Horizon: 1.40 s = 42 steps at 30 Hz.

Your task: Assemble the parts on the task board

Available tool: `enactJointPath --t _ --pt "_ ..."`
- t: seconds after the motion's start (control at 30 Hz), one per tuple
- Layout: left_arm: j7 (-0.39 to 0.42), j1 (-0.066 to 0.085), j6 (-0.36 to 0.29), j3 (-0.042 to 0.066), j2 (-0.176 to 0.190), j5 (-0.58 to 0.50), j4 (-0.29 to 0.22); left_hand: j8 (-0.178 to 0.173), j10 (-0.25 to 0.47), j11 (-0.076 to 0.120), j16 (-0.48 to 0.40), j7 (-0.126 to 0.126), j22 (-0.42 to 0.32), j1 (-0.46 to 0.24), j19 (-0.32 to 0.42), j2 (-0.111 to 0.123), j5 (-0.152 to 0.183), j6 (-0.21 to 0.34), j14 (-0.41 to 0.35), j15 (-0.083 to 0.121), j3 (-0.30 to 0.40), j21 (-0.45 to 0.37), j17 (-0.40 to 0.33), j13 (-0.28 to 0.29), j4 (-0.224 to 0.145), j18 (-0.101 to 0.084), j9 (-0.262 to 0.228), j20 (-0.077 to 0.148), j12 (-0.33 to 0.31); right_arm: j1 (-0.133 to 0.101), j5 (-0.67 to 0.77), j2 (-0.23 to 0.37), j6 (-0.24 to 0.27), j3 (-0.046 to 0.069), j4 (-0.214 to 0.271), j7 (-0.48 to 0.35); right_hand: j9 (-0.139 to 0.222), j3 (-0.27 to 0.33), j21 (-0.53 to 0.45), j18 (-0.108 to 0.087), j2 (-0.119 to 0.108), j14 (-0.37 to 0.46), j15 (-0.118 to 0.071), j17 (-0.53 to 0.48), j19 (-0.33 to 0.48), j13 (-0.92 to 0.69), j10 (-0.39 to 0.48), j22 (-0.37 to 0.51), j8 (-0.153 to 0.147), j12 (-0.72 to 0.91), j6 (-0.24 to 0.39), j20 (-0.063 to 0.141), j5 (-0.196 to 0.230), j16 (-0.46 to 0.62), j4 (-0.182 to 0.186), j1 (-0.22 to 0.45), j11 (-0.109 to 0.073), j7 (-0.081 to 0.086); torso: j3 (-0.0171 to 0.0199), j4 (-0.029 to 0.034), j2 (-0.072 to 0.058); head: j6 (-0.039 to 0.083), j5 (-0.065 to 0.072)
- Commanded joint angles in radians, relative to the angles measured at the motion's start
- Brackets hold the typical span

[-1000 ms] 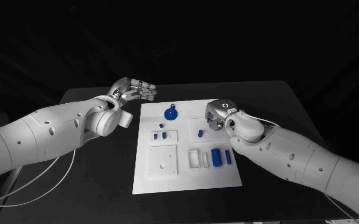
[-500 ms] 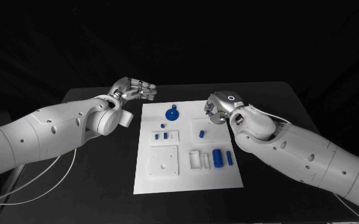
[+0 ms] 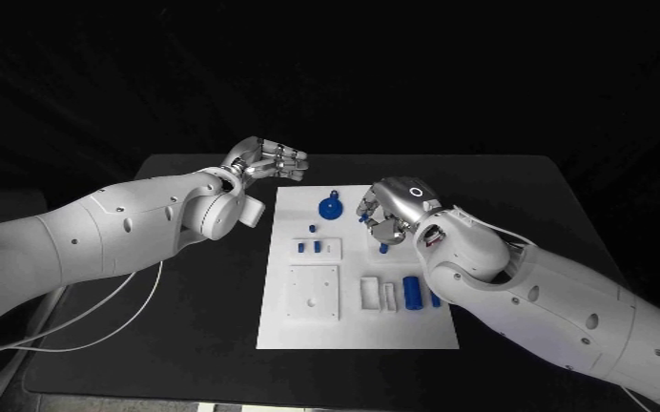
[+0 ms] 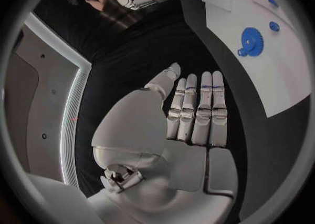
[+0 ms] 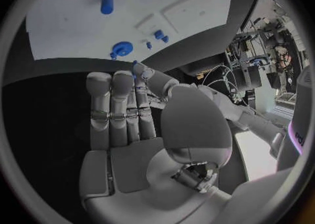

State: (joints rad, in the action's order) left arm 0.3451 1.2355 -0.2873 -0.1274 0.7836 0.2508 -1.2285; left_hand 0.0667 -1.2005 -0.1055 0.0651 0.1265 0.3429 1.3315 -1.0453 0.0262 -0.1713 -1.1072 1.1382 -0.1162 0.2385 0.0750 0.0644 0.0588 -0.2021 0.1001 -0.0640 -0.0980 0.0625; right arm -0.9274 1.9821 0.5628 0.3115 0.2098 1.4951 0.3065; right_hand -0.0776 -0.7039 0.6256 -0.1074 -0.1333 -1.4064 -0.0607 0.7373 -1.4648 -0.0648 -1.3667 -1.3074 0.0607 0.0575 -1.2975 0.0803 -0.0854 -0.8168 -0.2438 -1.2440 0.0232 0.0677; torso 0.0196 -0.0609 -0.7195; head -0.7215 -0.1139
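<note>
Your right hand (image 3: 389, 210) is hanging over the white task board (image 3: 354, 331), pinching a small blue part (image 3: 366, 221) between thumb and finger. Your left hand (image 3: 271, 160) is staying just off the board's far left corner, fingers straight and side by side, holding nothing. A blue gear (image 3: 332, 208) is lying on the board between your hands.
</note>
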Motion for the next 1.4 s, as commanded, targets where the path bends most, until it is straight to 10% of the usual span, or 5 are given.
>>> enactJointPath --t 0.03,0.23,0.77,1.4 --pt "0.010 0.001 0.020 0.001 -0.005 -0.012 -0.003 -0.003 0.003 0.001 -0.005 0.000 -0.001 0.002 0.000 -0.009 -0.004 0.010 -0.003 -0.004 0.000 0.005 -0.002 -0.001 -0.008 -0.006 -0.001 -0.003 -0.003 0.005 0.031 -0.016 -0.001 -0.016 0.004 -0.007 -0.001 0.003 0.006 -0.004 0.000 -0.001 -0.006 0.002 0.002 0.001 -0.006 -0.069 0.004 0.004 -0.007 0.008 -0.004 0.006 0.002 0.001 -0.003 0.004 -0.0010 0.0010 -0.001 -0.010 -0.027" --pt "0.014 0.001 0.028 0.001 -0.015 -0.015 -0.004 -0.003 0.003 0.000 -0.005 0.000 -0.003 0.002 0.002 -0.008 -0.004 0.010 -0.006 -0.005 -0.001 0.004 -0.002 -0.001 -0.008 -0.007 -0.001 -0.004 -0.003 0.016 0.045 -0.054 -0.008 -0.059 -0.017 -0.014 -0.001 0.003 0.003 -0.005 0.000 -0.001 -0.006 0.003 0.002 0.001 -0.006 -0.068 0.004 0.004 -0.006 0.008 -0.006 0.007 0.001 0.000 -0.003 0.003 -0.0015 0.0035 -0.003 -0.023 -0.051" --pt "0.022 0.001 0.042 0.001 -0.043 -0.024 -0.002 -0.003 0.001 0.001 -0.004 0.000 -0.006 0.002 0.001 -0.010 -0.003 0.008 -0.003 -0.004 -0.001 0.005 -0.001 -0.001 -0.005 -0.006 -0.001 -0.004 -0.003 0.040 0.038 -0.125 -0.038 -0.127 -0.060 -0.033 -0.001 0.009 -0.006 -0.007 0.004 -0.002 -0.007 0.003 0.002 0.001 -0.005 -0.066 0.004 0.004 -0.005 0.007 -0.014 0.010 -0.004 0.003 -0.003 0.004 -0.0007 0.0021 -0.003 -0.045 -0.090" --pt "0.016 0.001 0.046 0.001 -0.054 -0.024 0.000 -0.003 0.002 0.001 -0.005 0.000 -0.010 0.004 0.002 -0.012 -0.004 0.009 -0.005 -0.004 -0.002 0.006 -0.002 -0.001 -0.005 -0.007 -0.001 -0.003 -0.003 0.048 0.042 -0.142 -0.068 -0.152 -0.081 -0.031 -0.001 0.015 -0.012 -0.009 0.010 -0.001 -0.007 0.004 0.003 0.001 -0.003 -0.065 0.003 0.004 -0.003 0.007 -0.019 0.013 -0.012 0.005 -0.002 0.005 -0.0009 0.0025 -0.002 -0.063 -0.110"
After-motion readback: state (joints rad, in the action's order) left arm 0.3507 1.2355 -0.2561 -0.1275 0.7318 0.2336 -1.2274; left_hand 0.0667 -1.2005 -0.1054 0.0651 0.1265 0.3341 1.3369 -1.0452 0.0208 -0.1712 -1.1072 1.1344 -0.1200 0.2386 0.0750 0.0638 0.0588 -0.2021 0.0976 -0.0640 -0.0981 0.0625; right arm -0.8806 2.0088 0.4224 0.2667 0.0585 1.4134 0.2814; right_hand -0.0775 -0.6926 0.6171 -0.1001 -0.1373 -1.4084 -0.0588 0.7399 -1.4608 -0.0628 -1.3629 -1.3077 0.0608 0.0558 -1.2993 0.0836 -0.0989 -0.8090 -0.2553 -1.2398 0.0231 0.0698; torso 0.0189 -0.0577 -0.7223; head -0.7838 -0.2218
